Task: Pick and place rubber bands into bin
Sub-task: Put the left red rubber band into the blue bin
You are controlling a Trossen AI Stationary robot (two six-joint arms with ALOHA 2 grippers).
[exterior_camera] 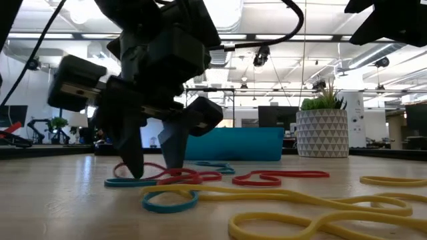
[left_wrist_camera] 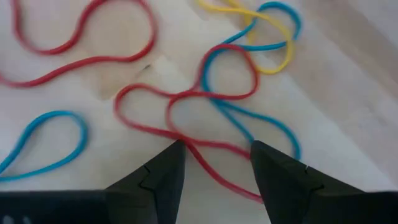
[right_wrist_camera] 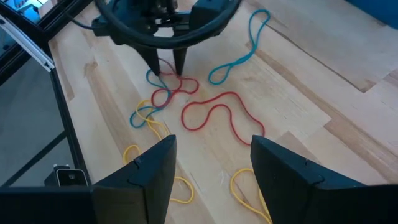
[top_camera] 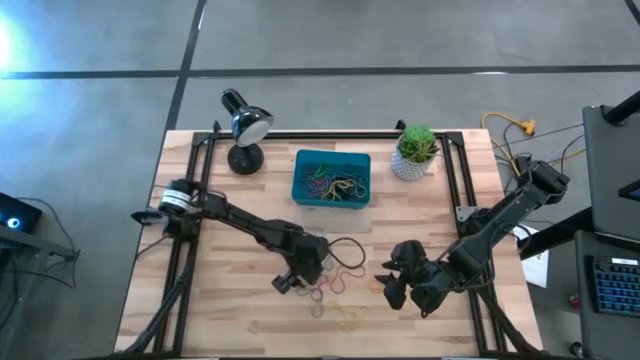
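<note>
Where tangled, rubber bands (left_wrist_camera: 211, 93) red, blue, yellow.

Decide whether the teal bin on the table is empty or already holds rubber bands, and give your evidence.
Not empty. The high view shows a tangle of coloured rubber bands lying inside the bin, while other bands lie loose on the table.

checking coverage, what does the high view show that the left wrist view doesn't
Only the high view: the bin holding bands, the lamp, the plant, and the right pincer open and waiting. Only the left wrist view: a red band running between the open left pincer's fingertips. Both: loose bands on the table.
</note>
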